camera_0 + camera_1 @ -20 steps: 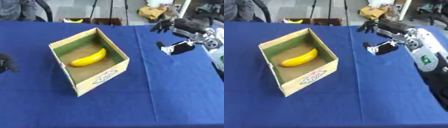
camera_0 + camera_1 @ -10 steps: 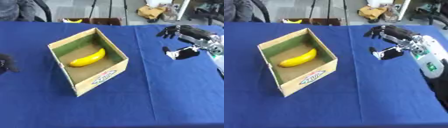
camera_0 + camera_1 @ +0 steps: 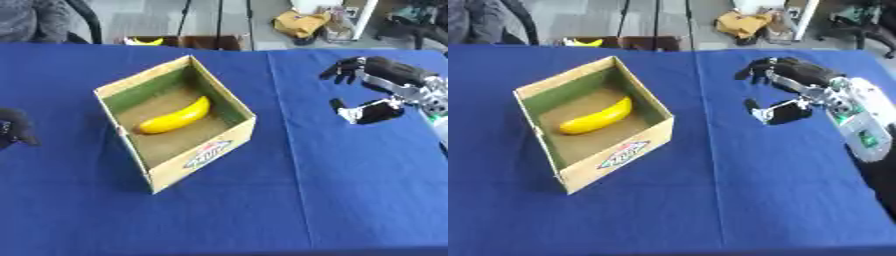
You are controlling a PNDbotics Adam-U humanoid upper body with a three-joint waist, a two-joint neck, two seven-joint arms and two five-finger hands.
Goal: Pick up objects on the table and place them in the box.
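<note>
The banana lies flat on the floor of the box, running diagonally across it and touching no wall that can be made out, so the one object this task has in sight is already where it belongs. The box sits open-topped on the blue table, left of centre. No other loose thing shows on the cloth; another yellow shape lies beyond the far edge, off the table. The right hand hangs above the cloth well to the right of the box, fingers spread and lightly bent, thumb apart, holding nothing. The left hand shows only as a dark shape at the left edge, and whether its fingers are open cannot be told. The likely trouble from here is a needless reach: if the right hand swings back toward the box in search of more to pick up, its forearm could catch the near corner and push the light cardboard askew, or tip it enough to roll the banana out.
</note>
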